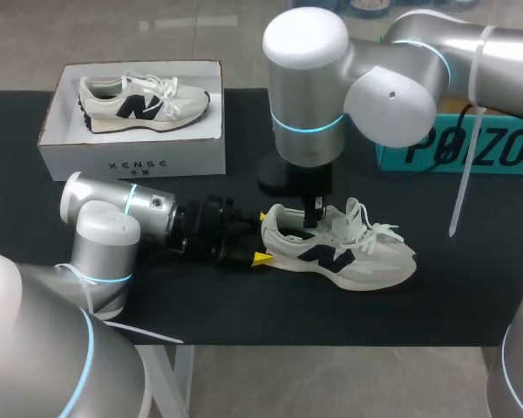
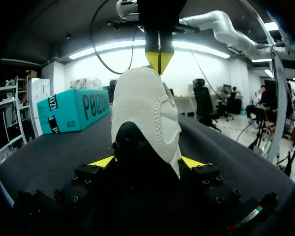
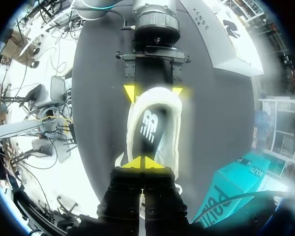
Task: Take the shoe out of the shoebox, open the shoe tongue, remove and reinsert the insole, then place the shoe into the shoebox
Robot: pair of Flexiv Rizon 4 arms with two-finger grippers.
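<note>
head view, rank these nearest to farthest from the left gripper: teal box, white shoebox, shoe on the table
1. shoe on the table: its heel sits between the left gripper's fingers, mid-table.
2. white shoebox: behind the gripper, toward the table's far left.
3. teal box: at the far right edge, clearly the farthest.

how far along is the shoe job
Done: one shoe is out of the shoebox, on the table. In hand: left gripper clamps its heel; right gripper, tips closed, is at the shoe's opening. Insole lies inside; can't tell if it's been out yet. Left: boxing.
</note>
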